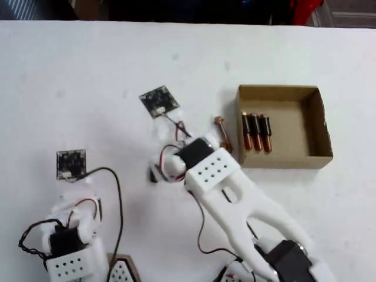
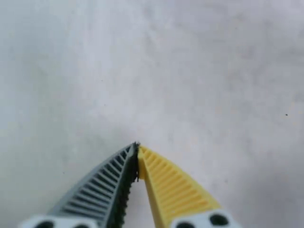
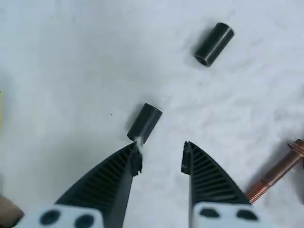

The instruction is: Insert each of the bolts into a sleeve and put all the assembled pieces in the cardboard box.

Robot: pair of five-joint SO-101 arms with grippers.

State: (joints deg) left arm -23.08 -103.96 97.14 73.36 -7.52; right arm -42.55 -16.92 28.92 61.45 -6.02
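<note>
**Operator:** Report the status of the right gripper.

**Technician:** The right gripper (image 3: pixel 161 159) is open. Its two black fingers stand apart above the table (image 3: pixel 71 57) with nothing between them. One black sleeve (image 3: pixel 145 123) lies on its side just past the tip of one finger. Whether the two touch cannot be confirmed.

**Operator:** List the other loose parts near it.

**Technician:** A second sleeve (image 3: pixel 214 44) lies farther out, well apart from the first. A copper-coloured bolt (image 3: pixel 275 173) lies on the table beside the other finger and is not in any sleeve. In the high view this bolt (image 1: pixel 222 132) is right of centre, just left of the cardboard box (image 1: pixel 282 160).

**Operator:** Report the status of the left gripper.

**Technician:** The left gripper (image 2: pixel 137 151) is closed. Its grey finger and yellow finger meet at the tips and hold nothing, above bare table. In the high view the left arm (image 1: pixel 67 241) is at the lower left of the frame.

**Operator:** Report the box contents.

**Technician:** The box sits in the upper right part of the high view, open at the top. Three assembled pieces (image 1: pixel 256 131) lie side by side near its left wall. Each is a copper bolt in a black sleeve.
</note>
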